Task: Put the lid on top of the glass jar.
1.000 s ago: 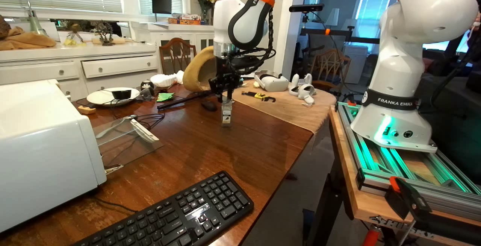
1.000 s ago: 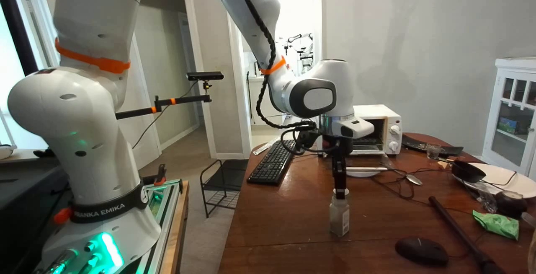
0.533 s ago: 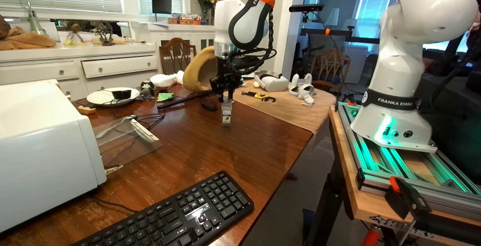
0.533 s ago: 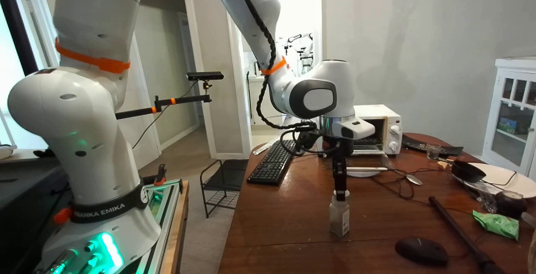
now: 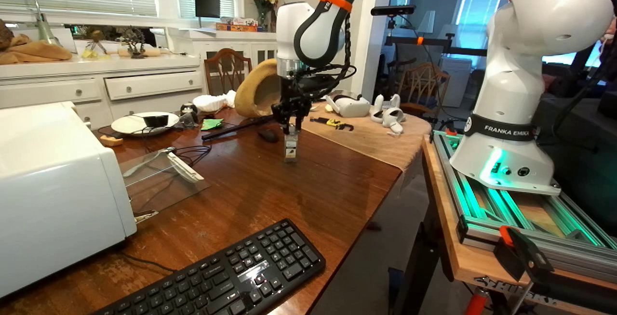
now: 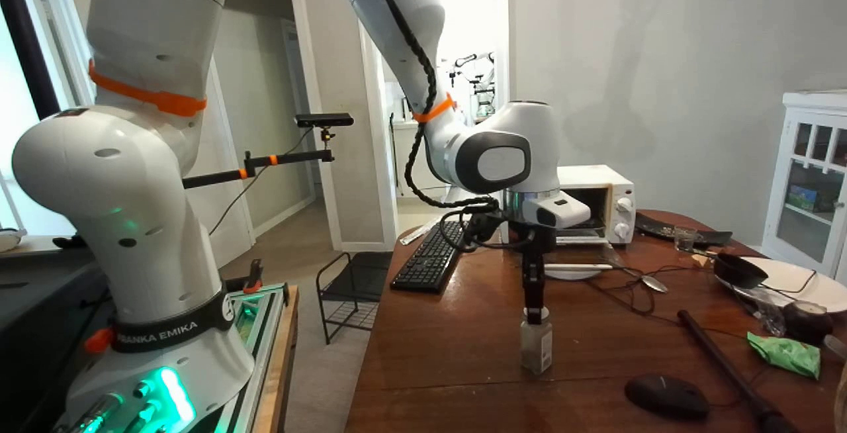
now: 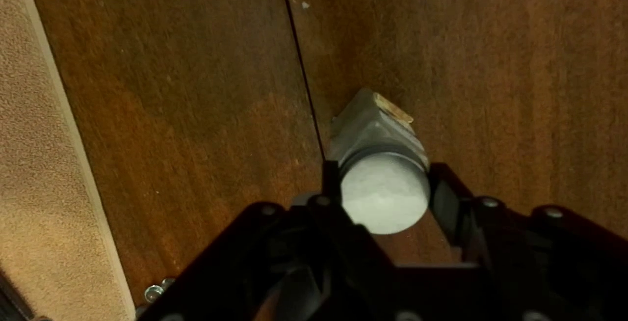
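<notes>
The glass jar [image 5: 290, 151] stands upright on the brown table in both exterior views [image 6: 536, 348]. It is small, clear and greyish, with a pale label. In the wrist view the jar [image 7: 360, 127] shows behind the lid. The round white lid [image 7: 385, 193] lies between my fingertips [image 7: 384, 178] and appears touched on both sides. In an exterior view my gripper [image 6: 534, 314] is directly over the jar's mouth, with the lid's [image 6: 544, 313] white edge showing beside the finger. The lid is at the jar's top; whether it sits fully on the rim cannot be told.
A black mouse [image 6: 667, 396] and a dark rod [image 6: 728, 370] lie near the jar. A keyboard [image 5: 241, 271] and a white toaster oven [image 5: 53, 194] stand farther off. A white dish [image 5: 126, 124], a tan woven object [image 5: 247, 98] and a headset [image 5: 354, 107] are also on the table.
My gripper and the lid have come down slightly at the jar's top, with a small sideways shift in both exterior views. The jar has stayed in place.
</notes>
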Controlling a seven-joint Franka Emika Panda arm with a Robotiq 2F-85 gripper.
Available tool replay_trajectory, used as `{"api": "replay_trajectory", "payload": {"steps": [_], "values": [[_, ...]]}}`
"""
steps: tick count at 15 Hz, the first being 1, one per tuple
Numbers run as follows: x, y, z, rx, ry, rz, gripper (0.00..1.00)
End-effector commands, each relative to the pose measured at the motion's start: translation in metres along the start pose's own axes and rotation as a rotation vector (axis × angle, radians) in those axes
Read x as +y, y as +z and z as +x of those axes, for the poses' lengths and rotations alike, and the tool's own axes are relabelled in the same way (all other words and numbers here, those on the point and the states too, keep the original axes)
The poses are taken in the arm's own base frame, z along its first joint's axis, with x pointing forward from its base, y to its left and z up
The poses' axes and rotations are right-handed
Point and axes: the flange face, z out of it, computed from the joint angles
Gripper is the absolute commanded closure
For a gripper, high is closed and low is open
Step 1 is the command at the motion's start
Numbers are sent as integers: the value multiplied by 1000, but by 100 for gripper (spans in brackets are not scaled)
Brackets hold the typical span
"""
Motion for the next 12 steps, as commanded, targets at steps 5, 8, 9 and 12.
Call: {"api": "replay_trajectory", "payload": {"steps": [5,8,9,12], "values": [[1,13,-3,-25,12,-2,75],[1,16,-2,-35,21,-3,75],[1,16,-2,-39,23,-3,75],[3,16,-2,-49,32,-5,17]]}}
